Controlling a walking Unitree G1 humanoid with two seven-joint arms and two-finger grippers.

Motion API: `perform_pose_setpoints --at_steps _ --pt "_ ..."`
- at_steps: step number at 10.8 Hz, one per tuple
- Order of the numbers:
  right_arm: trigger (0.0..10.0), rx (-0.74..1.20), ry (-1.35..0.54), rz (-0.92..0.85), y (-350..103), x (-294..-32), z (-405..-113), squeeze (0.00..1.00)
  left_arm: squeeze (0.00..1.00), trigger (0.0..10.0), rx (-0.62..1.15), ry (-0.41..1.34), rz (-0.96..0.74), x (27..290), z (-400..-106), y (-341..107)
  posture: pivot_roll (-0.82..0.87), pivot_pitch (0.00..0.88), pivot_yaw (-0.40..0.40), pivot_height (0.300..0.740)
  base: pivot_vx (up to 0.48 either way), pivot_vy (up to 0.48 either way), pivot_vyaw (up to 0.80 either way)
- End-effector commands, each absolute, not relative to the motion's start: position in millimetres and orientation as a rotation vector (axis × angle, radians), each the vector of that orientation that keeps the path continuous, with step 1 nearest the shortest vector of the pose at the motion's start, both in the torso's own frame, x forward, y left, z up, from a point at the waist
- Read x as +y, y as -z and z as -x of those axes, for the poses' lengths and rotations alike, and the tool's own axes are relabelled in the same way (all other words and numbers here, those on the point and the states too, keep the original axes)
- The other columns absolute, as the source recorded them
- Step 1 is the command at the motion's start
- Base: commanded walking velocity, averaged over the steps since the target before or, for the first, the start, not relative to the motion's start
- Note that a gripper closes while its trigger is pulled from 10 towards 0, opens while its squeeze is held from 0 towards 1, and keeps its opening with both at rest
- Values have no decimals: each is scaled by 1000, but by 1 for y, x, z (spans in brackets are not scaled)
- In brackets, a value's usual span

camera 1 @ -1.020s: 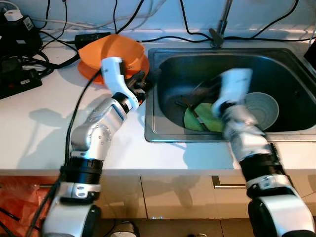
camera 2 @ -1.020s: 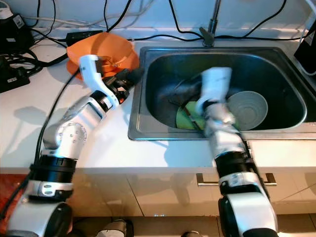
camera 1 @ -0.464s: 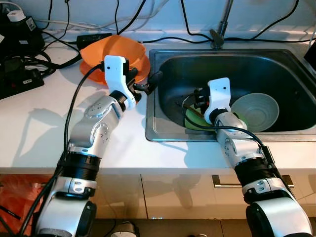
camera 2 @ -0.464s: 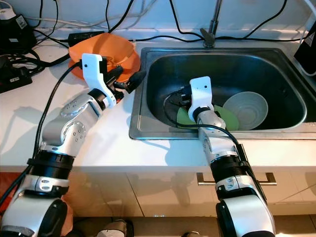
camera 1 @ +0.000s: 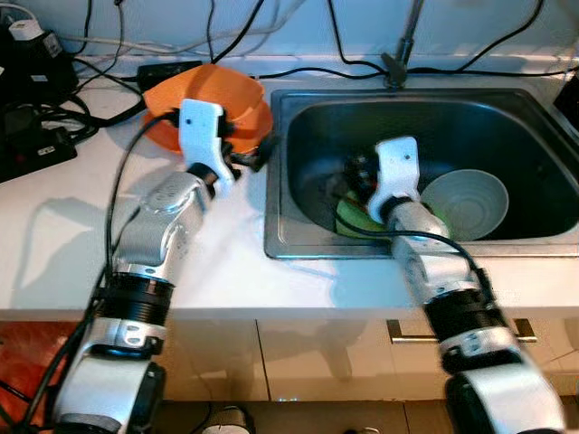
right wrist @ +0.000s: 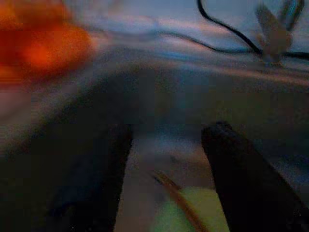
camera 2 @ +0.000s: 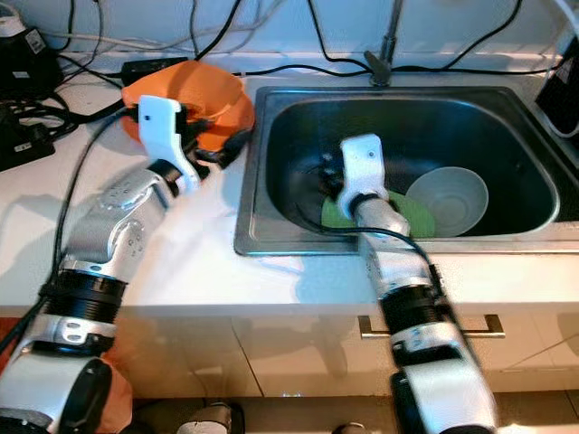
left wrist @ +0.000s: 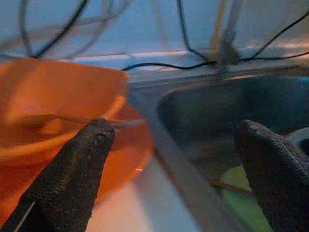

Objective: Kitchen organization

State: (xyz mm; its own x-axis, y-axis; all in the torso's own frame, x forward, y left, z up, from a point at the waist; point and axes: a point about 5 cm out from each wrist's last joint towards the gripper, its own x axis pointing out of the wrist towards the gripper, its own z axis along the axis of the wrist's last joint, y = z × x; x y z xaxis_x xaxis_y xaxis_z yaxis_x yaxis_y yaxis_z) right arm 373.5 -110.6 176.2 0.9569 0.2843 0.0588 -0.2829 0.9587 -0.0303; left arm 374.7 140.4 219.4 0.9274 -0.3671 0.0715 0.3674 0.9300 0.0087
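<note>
Left gripper (left wrist: 169, 164): I see its fingers spread wide, holding nothing, hovering over the counter's edge between the orange bowls (camera 1: 217, 104) and the sink (camera 1: 298, 235).
Right gripper (right wrist: 166, 188): fingers parted with nothing between them, down inside the sink above the green plate (camera 2: 403, 215) (this wrist view is blurred).
Orange bowls: stacked on the white counter (camera 1: 54, 235), at about 9 o'clock from the sink and touching its rim side.
Green plate: flat on the sink floor, with a thin brown stick (right wrist: 176, 193) lying across it.
Grey bowl (camera 1: 466, 203): on the sink floor at 3 o'clock from the green plate, overlapping its edge.
Tap (camera 2: 384, 45): at 12 o'clock on the sink's back rim.
Cables (camera 1: 54, 99): black, tangled at the counter's 10 o'clock corner.
</note>
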Motion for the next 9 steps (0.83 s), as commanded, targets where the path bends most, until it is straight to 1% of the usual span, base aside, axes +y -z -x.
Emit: perform_pose_setpoints --at_steps 1,2,3,4,7,8,9 --pt "10000 -104 -347 -37 -185 -105 -370 0 537 10000 -96 334 -43 146 -379 -227 81 95 49 740 0 0 0" --pt "10000 -109 -379 -49 -187 -101 -368 0 0 10000 -87 321 -67 149 -380 -225 81 95 49 740 0 0 0" --pt "10000 -117 -448 -73 -193 -93 -363 0 0 10000 -86 295 -83 155 -382 -226 78 97 50 740 0 0 0" --pt "10000 -122 -477 -68 -195 -90 -361 0 0 10000 -96 294 -95 157 -382 -229 78 97 50 740 0 0 0" --pt "10000 -117 -506 -66 -194 -88 -356 0 0 10000 -94 293 -161 161 -384 -227 75 101 56 740 0 0 0" --pt "10000 -115 -506 -74 -195 -89 -354 0 0 10000 -105 305 -200 163 -386 -227 75 101 56 740 0 0 0" --pt "10000 -114 -521 -87 -196 -87 -352 0 0 10000 -137 342 -274 162 -389 -229 75 101 56 740 0 0 0"
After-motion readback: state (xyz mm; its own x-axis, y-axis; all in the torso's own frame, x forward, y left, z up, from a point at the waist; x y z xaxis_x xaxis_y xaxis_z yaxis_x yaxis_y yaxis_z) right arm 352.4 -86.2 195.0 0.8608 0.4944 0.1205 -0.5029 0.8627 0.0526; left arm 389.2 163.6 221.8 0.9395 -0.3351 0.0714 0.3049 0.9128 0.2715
